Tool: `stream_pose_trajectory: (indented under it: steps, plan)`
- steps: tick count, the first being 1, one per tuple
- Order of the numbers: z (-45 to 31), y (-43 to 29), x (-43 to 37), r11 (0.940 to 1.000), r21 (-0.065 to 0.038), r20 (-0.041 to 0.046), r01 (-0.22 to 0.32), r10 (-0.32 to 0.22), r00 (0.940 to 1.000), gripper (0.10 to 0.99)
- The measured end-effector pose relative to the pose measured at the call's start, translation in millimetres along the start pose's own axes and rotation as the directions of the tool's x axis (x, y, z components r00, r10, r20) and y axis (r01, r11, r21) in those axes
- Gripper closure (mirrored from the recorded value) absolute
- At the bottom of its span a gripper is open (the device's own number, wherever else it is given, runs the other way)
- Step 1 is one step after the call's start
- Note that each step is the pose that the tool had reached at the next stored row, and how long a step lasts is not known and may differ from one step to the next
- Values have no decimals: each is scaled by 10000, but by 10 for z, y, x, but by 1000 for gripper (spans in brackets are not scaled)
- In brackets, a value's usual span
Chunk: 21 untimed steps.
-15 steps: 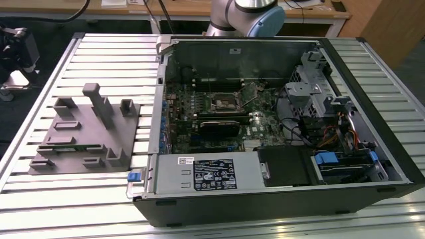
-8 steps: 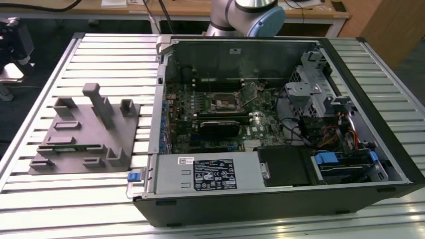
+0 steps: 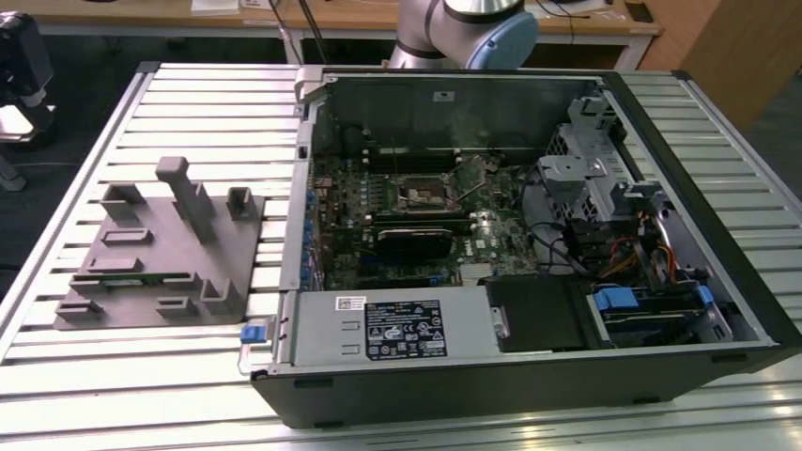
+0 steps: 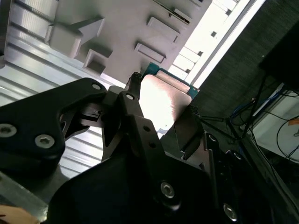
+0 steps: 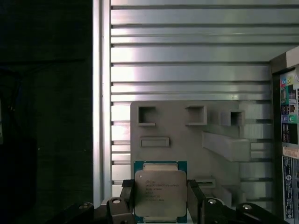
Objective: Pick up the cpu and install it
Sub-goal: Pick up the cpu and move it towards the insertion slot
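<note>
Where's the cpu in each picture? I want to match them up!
First wrist view: the cpu is held in the gripper, with the grey fixture behind it.
Second wrist view: the cpu gleams in the gripper, grey fixture beyond.
Exterior view: the shared landmark, the grey fixture, lies on the table at the exterior view's left.
</note>
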<state>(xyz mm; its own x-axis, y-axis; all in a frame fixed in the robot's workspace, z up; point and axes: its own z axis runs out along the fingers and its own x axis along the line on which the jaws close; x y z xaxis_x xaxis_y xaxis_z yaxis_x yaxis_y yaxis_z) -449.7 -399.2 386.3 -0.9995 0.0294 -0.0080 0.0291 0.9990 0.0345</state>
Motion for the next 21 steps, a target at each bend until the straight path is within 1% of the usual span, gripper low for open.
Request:
stream_pose_trajectory:
  steps: [3,9,14,21]
  plan:
    - [-7,2,-29,10000,-1,1,0,0,10000,545]
    - [-7,5,-148,10000,0,0,0,0,10000,545]
    - [-7,7,-222,10000,0,0,0,0,10000,545]
    - [-6,11,-356,10000,0,0,0,0,10000,545]
